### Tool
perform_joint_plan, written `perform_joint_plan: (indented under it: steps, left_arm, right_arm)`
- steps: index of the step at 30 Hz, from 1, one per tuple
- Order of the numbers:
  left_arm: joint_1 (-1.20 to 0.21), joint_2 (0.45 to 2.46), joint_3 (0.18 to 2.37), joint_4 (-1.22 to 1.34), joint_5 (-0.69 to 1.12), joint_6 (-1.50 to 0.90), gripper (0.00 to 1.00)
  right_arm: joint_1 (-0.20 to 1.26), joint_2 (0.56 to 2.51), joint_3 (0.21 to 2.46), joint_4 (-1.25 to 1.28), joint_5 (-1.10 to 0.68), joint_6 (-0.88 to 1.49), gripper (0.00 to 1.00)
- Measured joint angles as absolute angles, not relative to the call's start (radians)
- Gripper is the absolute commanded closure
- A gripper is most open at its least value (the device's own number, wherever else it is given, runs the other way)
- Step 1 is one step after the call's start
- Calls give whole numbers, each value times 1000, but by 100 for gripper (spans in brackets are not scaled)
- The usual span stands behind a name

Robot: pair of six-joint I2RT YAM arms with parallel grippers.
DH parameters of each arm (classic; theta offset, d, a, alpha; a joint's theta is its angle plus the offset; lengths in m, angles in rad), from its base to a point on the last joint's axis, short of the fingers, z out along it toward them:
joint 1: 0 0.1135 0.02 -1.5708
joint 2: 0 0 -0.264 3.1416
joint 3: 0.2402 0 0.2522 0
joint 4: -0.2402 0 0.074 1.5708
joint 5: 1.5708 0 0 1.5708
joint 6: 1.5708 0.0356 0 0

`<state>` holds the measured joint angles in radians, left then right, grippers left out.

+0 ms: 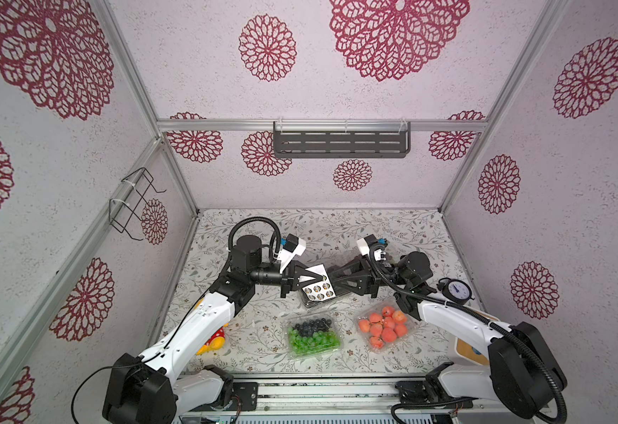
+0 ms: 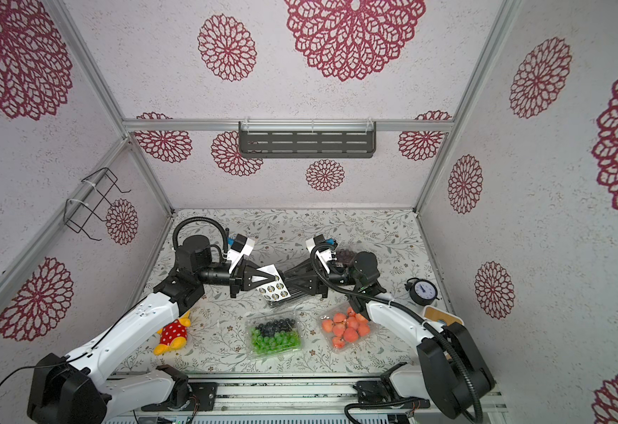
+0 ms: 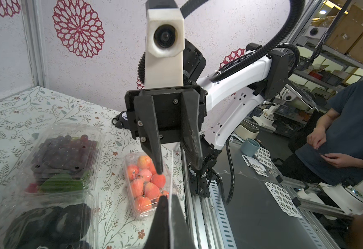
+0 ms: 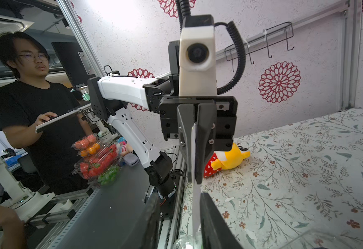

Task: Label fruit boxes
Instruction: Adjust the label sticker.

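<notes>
Left wrist view: left gripper (image 3: 169, 202) pinched shut on the sheet (image 1: 320, 290), lifted off the table (image 1: 337, 227). Right gripper (image 3: 178, 169) faces it, jaws partly apart. Right wrist view shows the sheet's edge between them, nothing held that I can make out.

Step looks like peeling one sticker. Hold the sheet steady, nip only a sticker's rim, draw it off slowly.

No box is gripped. Black box (image 3: 46, 222) sits just under the grippers and purple box (image 3: 66, 148) is farther back by the right wrist. Green box (image 1: 313, 336) and red box (image 1: 384, 326) sit nearer the base, apart.
</notes>
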<state>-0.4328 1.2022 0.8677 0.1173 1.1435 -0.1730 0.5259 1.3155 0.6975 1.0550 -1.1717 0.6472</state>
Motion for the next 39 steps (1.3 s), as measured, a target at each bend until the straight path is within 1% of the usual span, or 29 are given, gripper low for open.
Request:
perform_joint_plan:
  steps: [3, 5, 10, 12, 14, 23, 27, 31, 34, 36, 39]
  left_arm:
    - [-433, 1202, 868, 122, 1144, -173, 100]
    - [-433, 1202, 868, 126, 1145, -173, 100]
    - [-433, 1202, 868, 138, 1158, -173, 100]
    - [-433, 1202, 868, 138, 1159, -173, 100]
    - [-433, 1202, 868, 139, 1159, -173, 100]
    - [-433, 1202, 868, 139, 1166, -174, 100]
    - [-433, 1203, 868, 146, 1166, -180, 100]
    - [-432, 1203, 868, 147, 1166, -185, 100]
    - [-432, 1203, 868, 155, 1167, -185, 100]
    - [-432, 1203, 868, 160, 1167, -185, 100]
    - [-432, 1203, 868, 162, 1167, -185, 100]
  right_arm:
    - [533, 1333, 707, 1053, -1171, 648, 67]
    - [540, 1349, 714, 1057, -1173, 651, 71]
    - [554, 1367, 722, 1065, -1180, 659, 87]
    - [556, 1372, 722, 1076, -1184, 668, 95]
    - [557, 1377, 723, 1084, -1186, 675, 100]
    - [557, 1412, 723, 1169, -1204, 718, 100]
    - [557, 1439, 723, 1251, -1214, 770, 100]
    - [557, 1459, 722, 1324, -1227, 833, 93]
    - [557, 1460, 722, 1337, -1230, 841, 91]
    - [557, 1460, 722, 1340, -1234, 846, 87]
    - [557, 1459, 722, 1345, -1235, 849, 87]
